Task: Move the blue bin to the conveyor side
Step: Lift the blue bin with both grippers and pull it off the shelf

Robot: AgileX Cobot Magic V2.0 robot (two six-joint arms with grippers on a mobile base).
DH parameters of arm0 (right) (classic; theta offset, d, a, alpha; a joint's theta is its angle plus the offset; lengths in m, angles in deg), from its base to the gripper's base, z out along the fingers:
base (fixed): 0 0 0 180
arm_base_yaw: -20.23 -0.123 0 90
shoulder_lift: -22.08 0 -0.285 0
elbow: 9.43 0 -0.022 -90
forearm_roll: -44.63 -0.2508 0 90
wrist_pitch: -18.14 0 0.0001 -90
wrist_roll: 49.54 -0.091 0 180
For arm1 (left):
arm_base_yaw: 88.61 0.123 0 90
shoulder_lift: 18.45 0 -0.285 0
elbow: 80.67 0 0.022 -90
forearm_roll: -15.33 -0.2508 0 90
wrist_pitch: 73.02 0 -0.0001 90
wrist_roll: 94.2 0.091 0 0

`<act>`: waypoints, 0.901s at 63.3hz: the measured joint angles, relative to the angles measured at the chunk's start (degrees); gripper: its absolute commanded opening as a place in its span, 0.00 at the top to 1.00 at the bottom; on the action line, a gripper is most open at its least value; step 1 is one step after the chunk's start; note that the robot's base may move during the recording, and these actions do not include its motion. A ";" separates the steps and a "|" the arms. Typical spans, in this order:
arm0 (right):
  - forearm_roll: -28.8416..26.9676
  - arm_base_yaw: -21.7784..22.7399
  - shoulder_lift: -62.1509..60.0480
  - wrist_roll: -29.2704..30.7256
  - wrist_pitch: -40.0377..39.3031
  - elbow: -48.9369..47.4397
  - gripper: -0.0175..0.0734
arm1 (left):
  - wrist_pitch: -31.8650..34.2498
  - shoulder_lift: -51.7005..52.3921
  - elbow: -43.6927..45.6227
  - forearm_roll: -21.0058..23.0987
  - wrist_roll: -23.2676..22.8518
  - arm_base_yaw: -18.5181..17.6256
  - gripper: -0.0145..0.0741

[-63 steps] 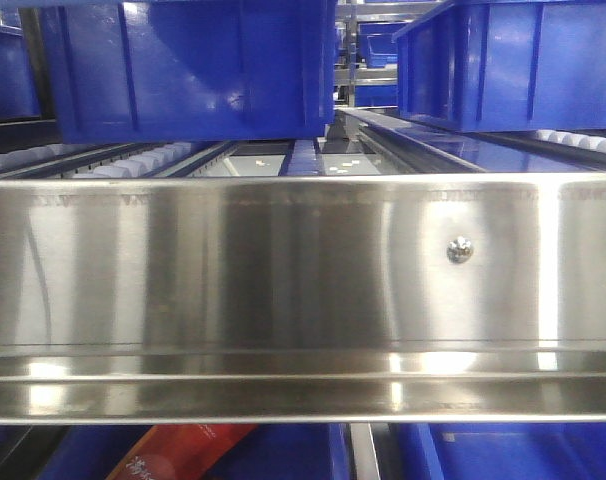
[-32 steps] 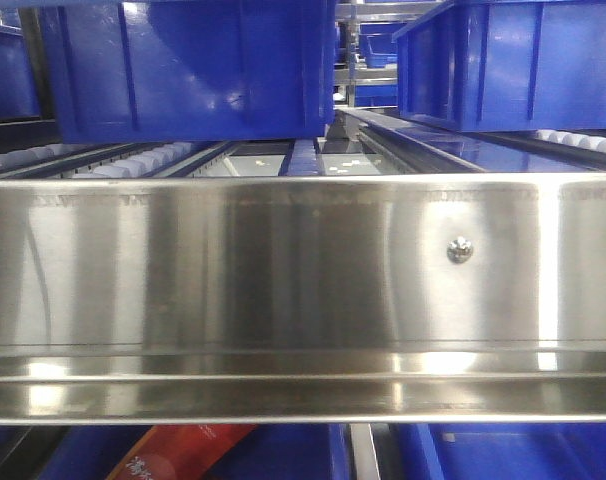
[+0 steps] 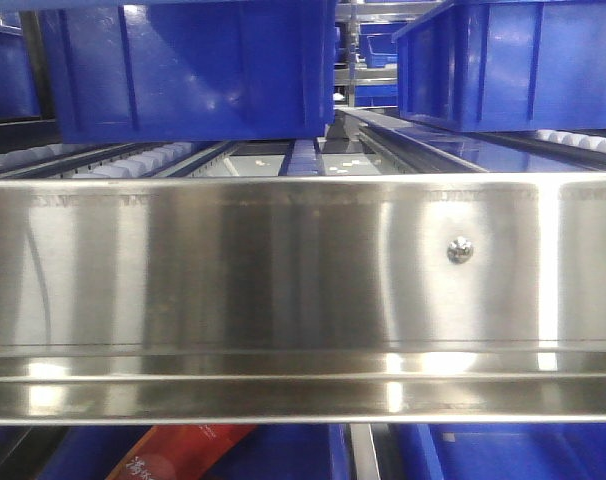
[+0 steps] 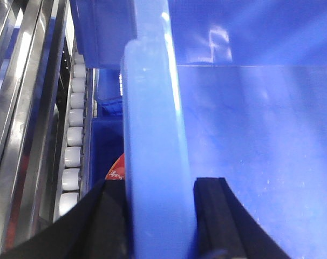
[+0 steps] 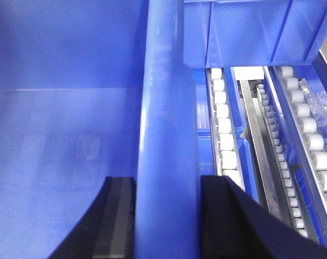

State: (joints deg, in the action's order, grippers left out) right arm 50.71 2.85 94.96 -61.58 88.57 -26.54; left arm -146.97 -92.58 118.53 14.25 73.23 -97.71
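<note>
Exterior front-facing: the frame is filled by the steel rack (image 3: 283, 270); no conveyor is seen. Left wrist-mounted: the blue bin (image 4: 152, 124) is pinched at its rim by the left pincer (image 4: 159, 216), beside white rollers (image 4: 73, 156). Right wrist-mounted: its rim is clamped likewise by the right pincer (image 5: 169, 216). Grasping appears done, while carrying to the conveyor remains.

the blue bin (image 4: 152, 124) is glossy plastic, its thick rim smooth and pale with glare, and its inner walls are shiny. the left pincer (image 4: 159, 216) and right pincer (image 5: 168, 216) have matt black fingers that look rubbery. the rack's front rail (image 3: 283, 270) is brushed stainless steel, bright and reflective, with a metal screw (image 3: 460, 250) in it. the rollers (image 5: 224, 127) are smooth white plastic.
</note>
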 measured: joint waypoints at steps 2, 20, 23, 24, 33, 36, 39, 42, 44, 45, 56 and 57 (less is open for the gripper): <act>0.00 0.00 0.00 0.00 0.00 0.00 0.90 | 0.00 0.00 0.00 0.00 0.00 0.00 0.86; 0.00 0.00 0.00 0.00 0.00 0.00 0.90 | 0.00 0.00 0.00 0.00 -0.12 0.00 0.86; 0.00 0.00 0.00 0.00 0.00 0.00 0.90 | 0.00 0.00 0.00 0.00 -0.12 0.00 0.86; 0.00 0.00 0.00 0.00 0.00 0.00 0.90 | 0.00 0.00 0.00 0.00 -0.12 0.00 0.86; 0.00 0.00 0.00 0.00 -0.15 0.00 0.90 | 0.00 0.00 0.00 0.00 -0.12 0.00 0.86; 0.00 0.00 0.00 0.00 -0.15 0.00 0.90 | 0.00 0.00 0.00 -0.12 -0.12 0.00 0.86; 0.00 0.00 0.00 0.00 -0.20 0.00 0.90 | 0.00 0.00 0.00 -0.12 -0.12 0.00 0.86; 0.00 0.00 0.00 0.00 -0.20 0.00 0.90 | 0.00 0.00 0.00 -0.12 -0.12 0.00 0.86; 0.00 0.00 0.00 0.00 -0.20 0.00 0.90 | 0.00 0.00 0.00 -0.12 -0.12 0.00 0.86; 0.00 0.00 0.00 0.00 -0.20 0.00 0.90 | 0.00 0.00 0.00 -0.12 -0.12 0.00 0.86; 0.00 0.00 0.00 0.00 -0.20 0.00 0.90 | 0.00 0.00 0.00 -0.12 -0.12 0.00 0.86; 0.00 0.00 0.00 0.00 -0.20 0.00 0.90 | 0.00 0.00 0.00 -0.12 -0.12 0.00 0.86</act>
State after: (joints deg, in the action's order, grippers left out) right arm 50.71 2.85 94.96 -61.58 88.37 -26.54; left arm -146.97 -92.58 118.53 14.13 73.11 -97.71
